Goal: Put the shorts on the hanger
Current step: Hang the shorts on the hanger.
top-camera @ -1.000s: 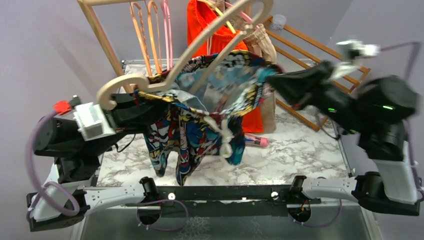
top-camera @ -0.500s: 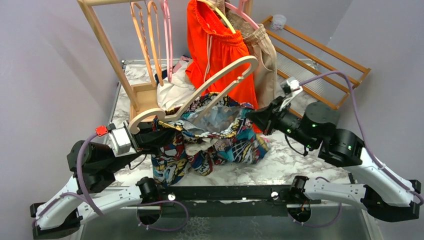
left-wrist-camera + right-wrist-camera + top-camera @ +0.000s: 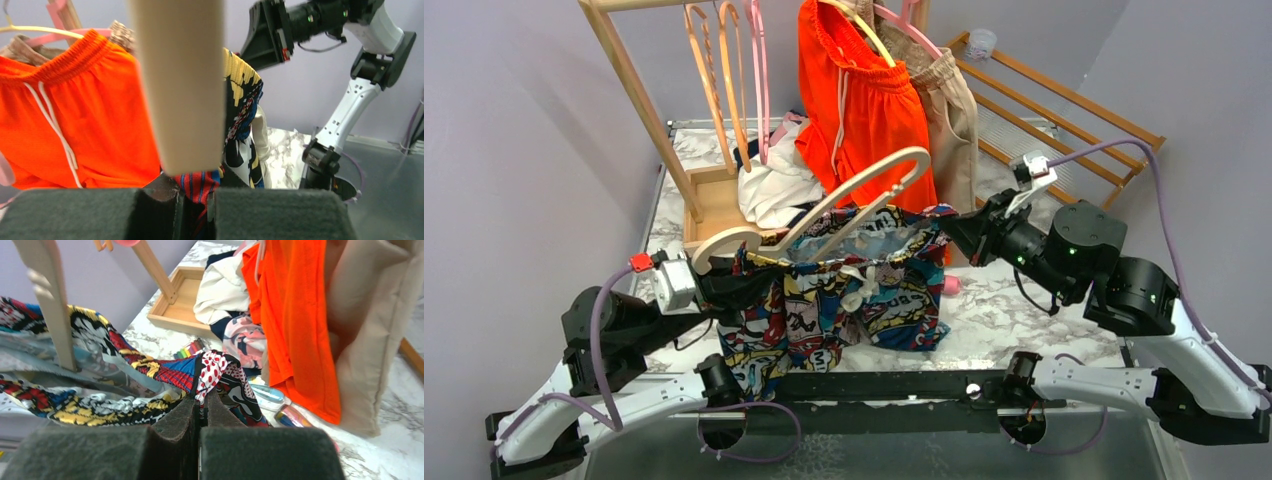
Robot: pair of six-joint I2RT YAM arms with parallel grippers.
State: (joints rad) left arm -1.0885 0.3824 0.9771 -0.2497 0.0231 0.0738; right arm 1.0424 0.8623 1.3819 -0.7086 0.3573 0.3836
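Both grippers locked on the shorts, waistband stretched out in mid-air!

Left gripper (image 3: 195,200) pinches the shorts (image 3: 824,300) at one waistband end, the cream hanger (image 3: 854,195) rising right from its jaws. Right gripper (image 3: 200,412) is clamped on the far end. The shorts hang between them above the marble table (image 3: 1044,300), one hanger arm dipping into the waistband opening, orange shorts (image 3: 864,110) behind.

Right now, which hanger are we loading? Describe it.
In front of the wooden rack, the comic-print shorts hang in mid-air. The hanger rising from them is thick, curved and pale cream, unlike the thin pink hangers and orange hangers on the rack.
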